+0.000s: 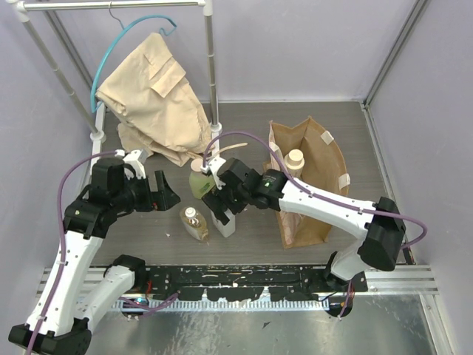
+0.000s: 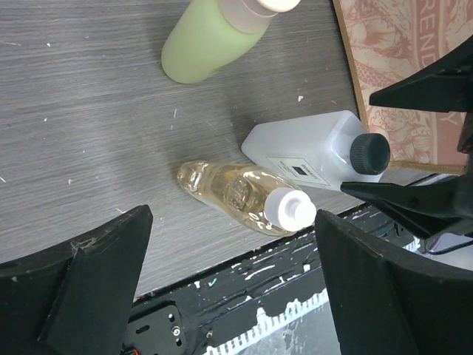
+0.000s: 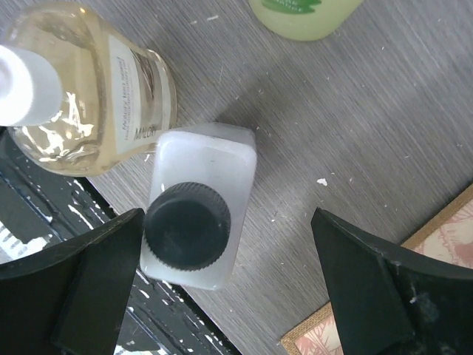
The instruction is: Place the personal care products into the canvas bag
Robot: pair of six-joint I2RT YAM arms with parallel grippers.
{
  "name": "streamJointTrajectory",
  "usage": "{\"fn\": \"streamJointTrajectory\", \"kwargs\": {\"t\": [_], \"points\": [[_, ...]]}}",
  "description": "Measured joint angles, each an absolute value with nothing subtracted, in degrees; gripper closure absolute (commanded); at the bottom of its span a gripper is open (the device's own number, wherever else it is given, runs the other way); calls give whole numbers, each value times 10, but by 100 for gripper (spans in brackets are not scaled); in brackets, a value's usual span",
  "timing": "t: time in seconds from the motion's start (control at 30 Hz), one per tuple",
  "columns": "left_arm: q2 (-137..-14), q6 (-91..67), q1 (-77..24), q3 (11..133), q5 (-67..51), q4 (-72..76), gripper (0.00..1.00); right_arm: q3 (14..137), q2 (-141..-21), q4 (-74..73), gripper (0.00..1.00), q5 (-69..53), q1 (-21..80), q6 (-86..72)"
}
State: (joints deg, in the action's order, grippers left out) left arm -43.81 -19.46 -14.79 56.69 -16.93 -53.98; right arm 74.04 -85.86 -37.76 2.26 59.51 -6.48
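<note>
The canvas bag (image 1: 314,194) stands upright at the right, with the cream round-capped bottle (image 1: 295,161) inside it. The green-yellow bottle (image 1: 199,182), the amber bottle (image 1: 195,223) and the white rectangular bottle (image 1: 225,222) stand on the table left of the bag. My right gripper (image 1: 223,205) is open above the white bottle. In the right wrist view the black cap (image 3: 187,225) sits between the jaws of my right gripper (image 3: 228,255), close to the left finger. My left gripper (image 1: 168,194) is open and empty, left of the amber bottle (image 2: 235,192). In the left wrist view it (image 2: 233,248) hovers near the rail.
A beige garment (image 1: 155,100) hangs on a blue hanger from a metal rack (image 1: 212,74) at the back left. A black rail (image 1: 236,285) runs along the near table edge. The bag's corner (image 3: 414,296) lies right of my right gripper.
</note>
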Motion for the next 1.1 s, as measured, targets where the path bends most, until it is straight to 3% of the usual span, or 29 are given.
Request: {"fn": "streamJointTrajectory", "kwargs": {"t": [0.3, 0.43, 0.5, 0.6, 0.7, 1.1], "points": [[-439, -197, -148, 567, -170, -539, 2, 720, -919, -351, 12, 23, 602, -77], [-443, -197, -148, 567, -170, -539, 2, 719, -937, -340, 23, 24, 610, -78], [-444, -197, -148, 567, -170, -539, 2, 716, -938, -336, 40, 25, 612, -77], [-444, -197, -148, 567, -170, -539, 2, 715, -938, -328, 76, 26, 614, -74], [-444, -197, -148, 566, -174, -538, 2, 715, -939, -326, 97, 31, 614, -77], [-477, -176, -148, 584, -200, -543, 2, 708, -894, -389, 99, 99, 616, -78]]}}
